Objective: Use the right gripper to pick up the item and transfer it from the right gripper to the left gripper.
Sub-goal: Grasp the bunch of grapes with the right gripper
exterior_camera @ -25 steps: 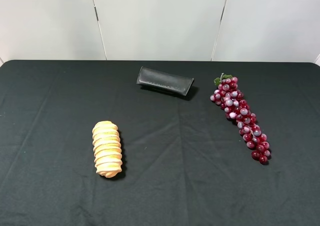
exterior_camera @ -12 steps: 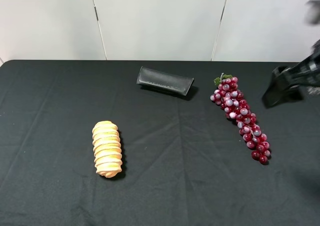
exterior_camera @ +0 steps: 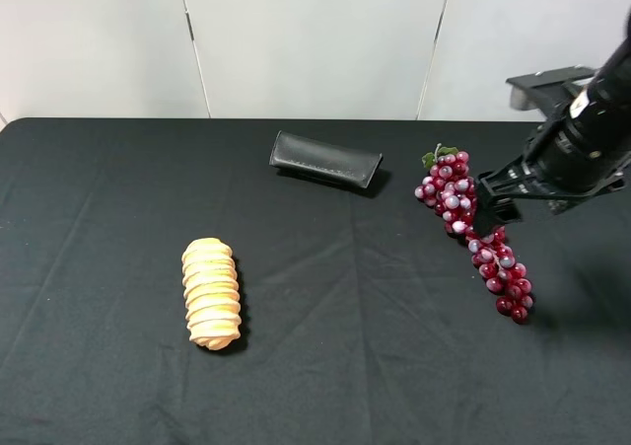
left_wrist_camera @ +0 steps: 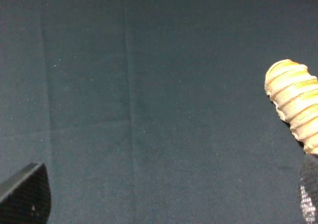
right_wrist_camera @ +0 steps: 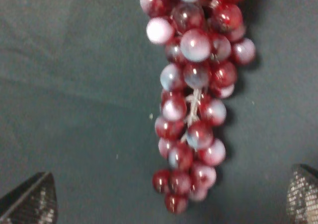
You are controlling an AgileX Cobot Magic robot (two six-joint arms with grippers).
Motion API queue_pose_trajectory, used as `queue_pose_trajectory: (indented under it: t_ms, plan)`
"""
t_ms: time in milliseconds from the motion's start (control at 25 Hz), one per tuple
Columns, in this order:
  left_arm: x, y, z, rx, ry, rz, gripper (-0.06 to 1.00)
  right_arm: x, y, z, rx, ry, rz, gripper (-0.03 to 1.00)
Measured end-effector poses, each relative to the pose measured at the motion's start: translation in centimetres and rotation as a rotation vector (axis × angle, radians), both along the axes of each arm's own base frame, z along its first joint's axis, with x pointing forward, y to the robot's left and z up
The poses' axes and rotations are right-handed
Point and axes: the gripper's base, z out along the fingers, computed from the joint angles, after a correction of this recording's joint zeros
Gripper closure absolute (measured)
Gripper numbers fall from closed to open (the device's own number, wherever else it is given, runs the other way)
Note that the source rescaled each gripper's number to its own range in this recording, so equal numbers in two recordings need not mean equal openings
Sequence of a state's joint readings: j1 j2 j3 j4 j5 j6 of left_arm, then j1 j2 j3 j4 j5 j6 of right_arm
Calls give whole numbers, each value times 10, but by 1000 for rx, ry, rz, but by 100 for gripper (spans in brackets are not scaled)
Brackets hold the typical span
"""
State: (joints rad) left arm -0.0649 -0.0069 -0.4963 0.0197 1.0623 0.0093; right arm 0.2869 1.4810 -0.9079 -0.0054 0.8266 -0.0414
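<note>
Right wrist view shows the grapes (right_wrist_camera: 191,105) on the surface (right_wrist_camera: 74,85), tail end between the right gripper's (right_wrist_camera: 166,198) wide jaws. Lower straight, centre on the thicker middle, and close across the stem, not loose berries. Left gripper (left_wrist_camera: 166,196) is wide too.

The bunch of grapes (exterior_camera: 476,230) lies flat on the black cloth (exterior_camera: 325,366), right of centre. It runs diagonally, with its green leaf (exterior_camera: 441,153) at the far end and its narrow tip nearer. The berries are glossy dark red, some paler pink.
</note>
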Motion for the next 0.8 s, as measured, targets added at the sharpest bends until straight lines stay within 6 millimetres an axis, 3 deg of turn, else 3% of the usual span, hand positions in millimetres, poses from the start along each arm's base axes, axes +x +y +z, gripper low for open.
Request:
queue_pose_trajectory:
  t_ms: [480,800]
  plan:
    - [0,0,0,0,0,0,-4,25,5,-65,-62,114,18,-3]
    - [0,0,0,0,0,0,-4,35,3,-88,-113,108,16,-3]
